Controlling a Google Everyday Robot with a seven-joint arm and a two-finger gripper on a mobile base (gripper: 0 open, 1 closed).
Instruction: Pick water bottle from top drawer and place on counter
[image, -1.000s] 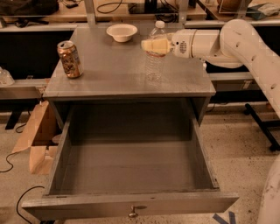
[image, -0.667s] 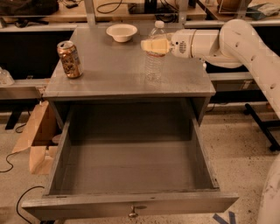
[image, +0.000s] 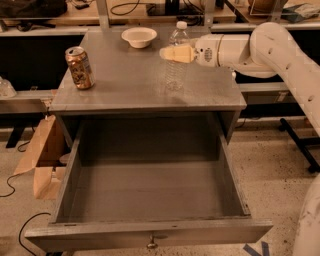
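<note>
The water bottle (image: 174, 75), clear with a white cap, stands upright on the counter (image: 125, 80), right of its middle. My gripper (image: 172, 53) reaches in from the right at the level of the bottle's shoulder and overlaps it in the camera view. The white arm (image: 280, 47) stretches away to the right. The top drawer (image: 150, 231) is pulled fully out below the counter. Its grey inside holds nothing that I can see, and its small metal handle (image: 152, 243) is at the front centre.
A gold-brown drink can (image: 80, 67) stands at the counter's left edge. A white bowl (image: 139, 36) sits at the back of the counter. A cardboard box (image: 42, 155) and cables lie on the floor to the left of the drawer. Desks stand behind the cabinet.
</note>
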